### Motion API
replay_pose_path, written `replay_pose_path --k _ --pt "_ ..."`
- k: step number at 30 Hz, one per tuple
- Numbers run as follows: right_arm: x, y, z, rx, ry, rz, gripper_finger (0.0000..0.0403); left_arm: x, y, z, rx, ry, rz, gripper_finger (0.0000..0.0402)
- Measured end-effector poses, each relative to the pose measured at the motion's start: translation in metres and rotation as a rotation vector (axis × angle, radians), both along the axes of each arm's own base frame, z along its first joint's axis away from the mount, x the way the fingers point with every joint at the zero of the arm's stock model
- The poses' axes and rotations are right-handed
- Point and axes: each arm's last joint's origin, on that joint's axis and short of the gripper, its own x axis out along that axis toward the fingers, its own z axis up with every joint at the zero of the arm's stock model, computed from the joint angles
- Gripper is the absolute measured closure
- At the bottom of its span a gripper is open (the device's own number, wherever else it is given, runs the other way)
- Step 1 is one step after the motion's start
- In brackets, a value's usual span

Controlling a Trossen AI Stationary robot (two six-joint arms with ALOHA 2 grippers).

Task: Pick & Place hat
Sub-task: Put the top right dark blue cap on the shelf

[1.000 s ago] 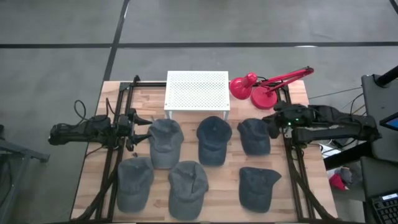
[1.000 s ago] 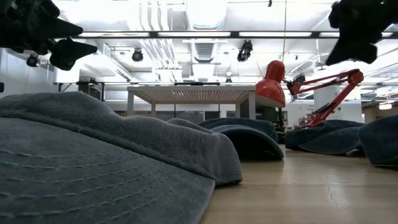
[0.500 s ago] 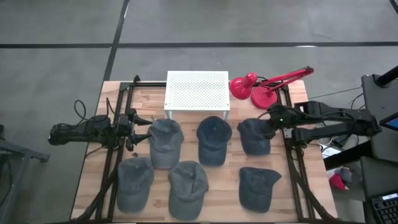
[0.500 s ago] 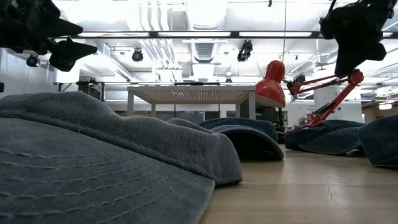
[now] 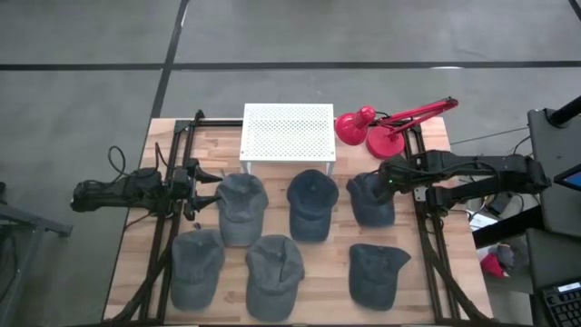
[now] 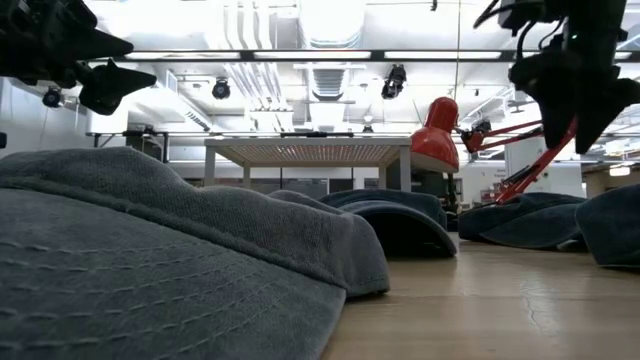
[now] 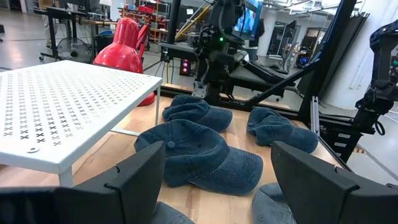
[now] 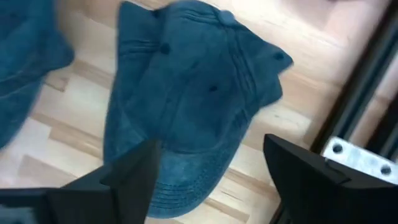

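Several dark blue-grey hats lie on the wooden table, each resting on its brim and crown edge. The far-right hat (image 5: 370, 202) (image 8: 193, 99) lies below my right gripper (image 5: 387, 179) (image 8: 208, 186). This gripper points down, stands open above the hat and touches nothing. My left gripper (image 5: 205, 186) (image 7: 217, 180) waits open and level at the table's left, beside the far-left hat (image 5: 241, 207). The middle far hat (image 5: 311, 203) (image 7: 205, 155) lies between the two.
A white perforated rack (image 5: 288, 133) stands at the far middle, with a red desk lamp (image 5: 381, 127) to its right. Three more hats (image 5: 274, 275) lie in the near row. Black frame rails (image 5: 427, 245) run along both table sides.
My right gripper has moved mainly down, staying over the far-right hat. It has tipped from slanting to pointing nearly straight down, rolled about its axis, and opened. The hats have not moved.
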Motion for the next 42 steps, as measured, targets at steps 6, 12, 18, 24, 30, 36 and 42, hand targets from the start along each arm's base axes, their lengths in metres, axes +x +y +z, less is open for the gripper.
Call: replay_pose_path --k 6,12,18,24,30,36,42 --pt "0.005 -0.001 -0.011 0.005 0.056 -0.036 0.0068 0.000 0.000 0.000 0.000 0.000 0.000 0.0106" --pt "0.002 0.000 -0.029 0.008 0.109 -0.093 0.0053 0.000 0.000 0.000 0.000 0.000 0.000 0.0106" --pt "0.003 -0.001 -0.054 0.005 0.055 -0.100 0.0060 0.000 0.000 0.000 0.000 0.000 0.000 0.0106" --pt "-0.002 -0.002 -0.083 0.008 0.027 -0.145 0.0060 0.000 0.000 0.000 0.000 0.000 0.000 0.0106" --pt "-0.007 -0.003 -0.102 -0.003 -0.001 -0.165 0.0054 0.000 0.000 0.000 0.000 0.000 0.000 0.0106" --pt "-0.010 -0.003 -0.109 -0.006 -0.001 -0.181 0.0075 0.000 0.000 0.000 0.000 0.000 0.000 0.0106" --pt "-0.010 -0.003 -0.110 -0.009 0.001 -0.188 0.0132 0.000 0.000 0.000 0.000 0.000 0.000 0.0106"
